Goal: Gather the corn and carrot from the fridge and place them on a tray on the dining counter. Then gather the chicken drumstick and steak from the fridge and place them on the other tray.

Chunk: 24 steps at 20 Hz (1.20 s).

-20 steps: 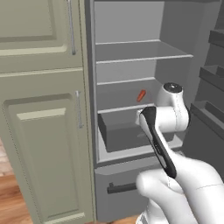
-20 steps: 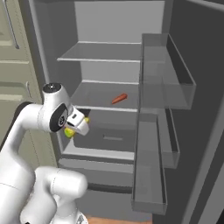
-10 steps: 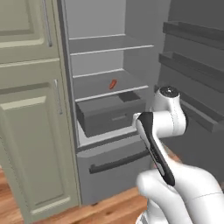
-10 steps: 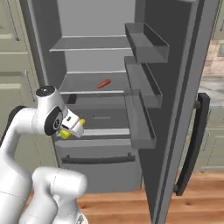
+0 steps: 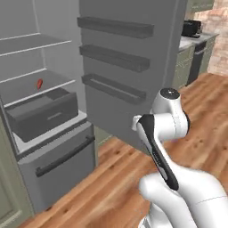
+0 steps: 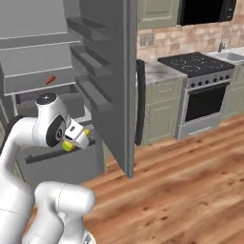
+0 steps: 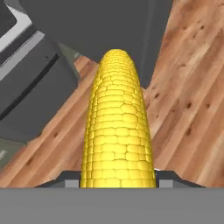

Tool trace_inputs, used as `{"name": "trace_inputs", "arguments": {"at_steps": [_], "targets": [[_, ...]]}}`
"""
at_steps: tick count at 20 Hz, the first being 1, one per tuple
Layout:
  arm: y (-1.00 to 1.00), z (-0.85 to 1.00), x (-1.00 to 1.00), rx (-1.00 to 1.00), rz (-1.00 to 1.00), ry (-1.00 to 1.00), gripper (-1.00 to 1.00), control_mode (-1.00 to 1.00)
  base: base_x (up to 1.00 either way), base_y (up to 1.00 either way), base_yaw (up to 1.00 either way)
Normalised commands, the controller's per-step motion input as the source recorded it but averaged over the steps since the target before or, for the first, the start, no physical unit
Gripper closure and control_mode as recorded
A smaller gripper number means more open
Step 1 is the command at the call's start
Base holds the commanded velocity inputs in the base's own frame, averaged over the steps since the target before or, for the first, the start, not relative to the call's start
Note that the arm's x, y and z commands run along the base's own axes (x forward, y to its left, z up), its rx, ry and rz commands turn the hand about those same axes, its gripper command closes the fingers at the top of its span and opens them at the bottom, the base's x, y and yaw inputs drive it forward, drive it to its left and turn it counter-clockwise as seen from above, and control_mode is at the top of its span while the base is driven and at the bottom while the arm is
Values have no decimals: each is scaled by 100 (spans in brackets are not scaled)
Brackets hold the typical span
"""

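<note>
One corn [image 7: 117,127] cob is sitting clamped lengthwise in the gripper [image 6: 76,141], likely slipping out if the base is swinging sharply.

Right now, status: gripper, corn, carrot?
Gripper shut on corn, cob pointing out ahead. Carrot on fridge shelf. Open fridge door close alongside the arm.

one corn [image 7: 117,127], one carrot [image 5: 39,83]
</note>
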Motion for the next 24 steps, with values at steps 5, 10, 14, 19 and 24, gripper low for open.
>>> {"name": "trace_inputs", "arguments": {"at_steps": [5,10,14,19,24], "targets": [[0,0,0,0,0,0,100,100,-47,-19,-74],[0,0,0,0,0,0,100,100,-67,-3,-75],[0,0,0,0,0,0,100,100,-96,0,-67],[0,0,0,0,0,0,100,100,-49,-38,-67],[0,0,0,0,0,0,100,100,2,-100,-54]]}}
